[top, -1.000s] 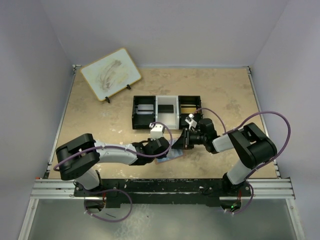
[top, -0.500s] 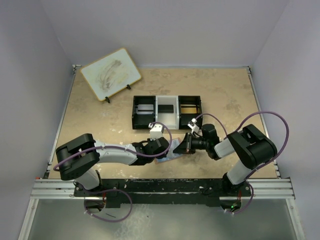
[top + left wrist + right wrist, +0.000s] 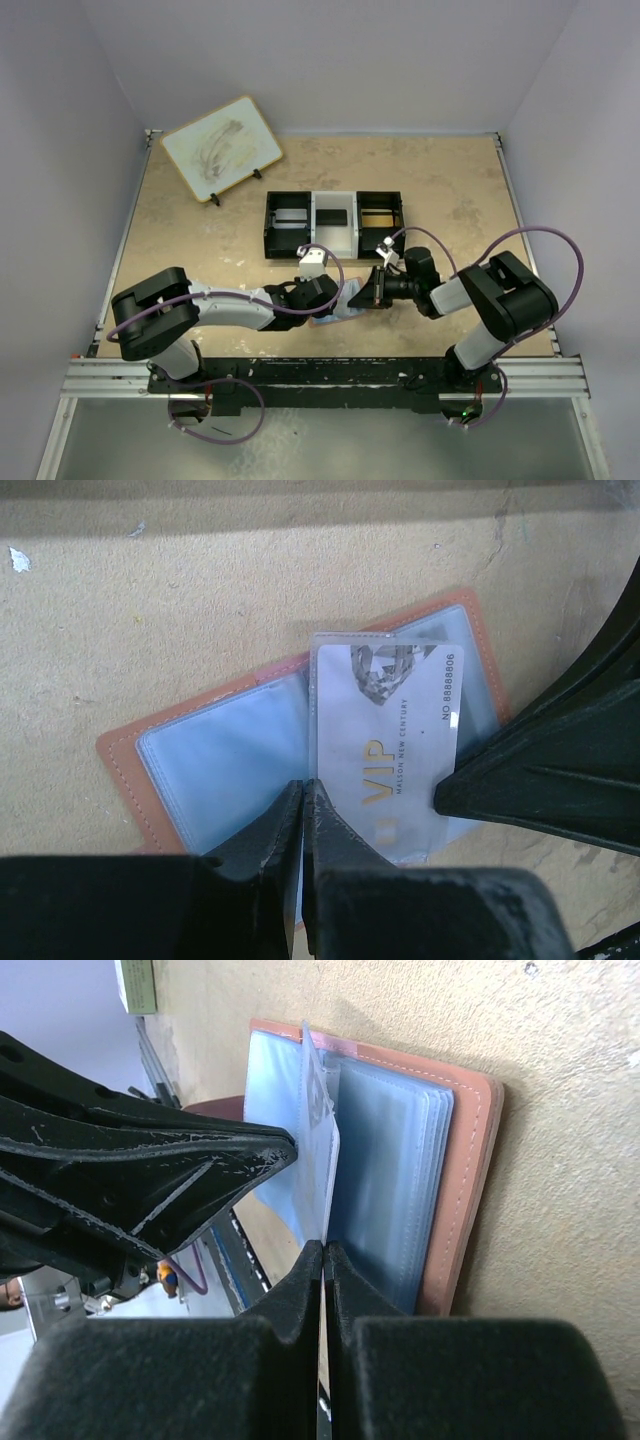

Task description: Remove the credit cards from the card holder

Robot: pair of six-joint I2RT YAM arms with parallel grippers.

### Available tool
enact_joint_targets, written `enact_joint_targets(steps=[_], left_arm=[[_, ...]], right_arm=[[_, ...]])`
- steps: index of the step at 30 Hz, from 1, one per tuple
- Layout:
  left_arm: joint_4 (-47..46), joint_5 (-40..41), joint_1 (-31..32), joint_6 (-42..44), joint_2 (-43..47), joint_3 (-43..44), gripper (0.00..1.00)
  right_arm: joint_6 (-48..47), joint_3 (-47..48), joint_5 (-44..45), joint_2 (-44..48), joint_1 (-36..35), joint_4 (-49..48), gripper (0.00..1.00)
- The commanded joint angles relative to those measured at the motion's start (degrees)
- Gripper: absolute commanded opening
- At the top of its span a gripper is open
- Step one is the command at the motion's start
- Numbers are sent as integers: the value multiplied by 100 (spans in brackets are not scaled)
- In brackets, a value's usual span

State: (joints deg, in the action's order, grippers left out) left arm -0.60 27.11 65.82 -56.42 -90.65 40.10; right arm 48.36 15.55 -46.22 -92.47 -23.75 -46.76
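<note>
Left pincer clamps a sleeve of the card holder; right pincer clamps 1 credit card, not yet free.

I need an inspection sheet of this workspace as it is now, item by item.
surface: tan table, a few white specks.
job's things: card holder lies open; one credit card in its sleeve.
clutter: three-compartment tray; board on a stand.
grippers: left gripper shut at the sleeve corner; right gripper shut on the credit card's sleeve edge.
cables: purple cables arch above the table.
surroundings: pale walls; metal rail at the near edge.
</note>
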Motion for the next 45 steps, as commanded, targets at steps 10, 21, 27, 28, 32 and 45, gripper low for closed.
enact_joint_targets(steps=[10, 21, 27, 28, 32, 45], left_arm=[[509, 84, 35, 7, -31, -107, 0], [515, 65, 36, 26, -57, -52, 0], [580, 96, 35, 26, -10, -53, 0], [587, 93, 36, 26, -9, -54, 0], [628, 97, 36, 26, 23, -65, 0], [816, 200, 53, 28, 417, -66, 3]], right_arm=[[-530, 338, -234, 274, 108, 766, 12], [-321, 123, -438, 53, 98, 61, 8], [-422, 79, -509, 196, 111, 359, 0], [-454, 103, -488, 233, 114, 432, 0], [-864, 280, -346, 416, 255, 1155, 0], [-1893, 942, 56, 424, 362, 2709, 0]])
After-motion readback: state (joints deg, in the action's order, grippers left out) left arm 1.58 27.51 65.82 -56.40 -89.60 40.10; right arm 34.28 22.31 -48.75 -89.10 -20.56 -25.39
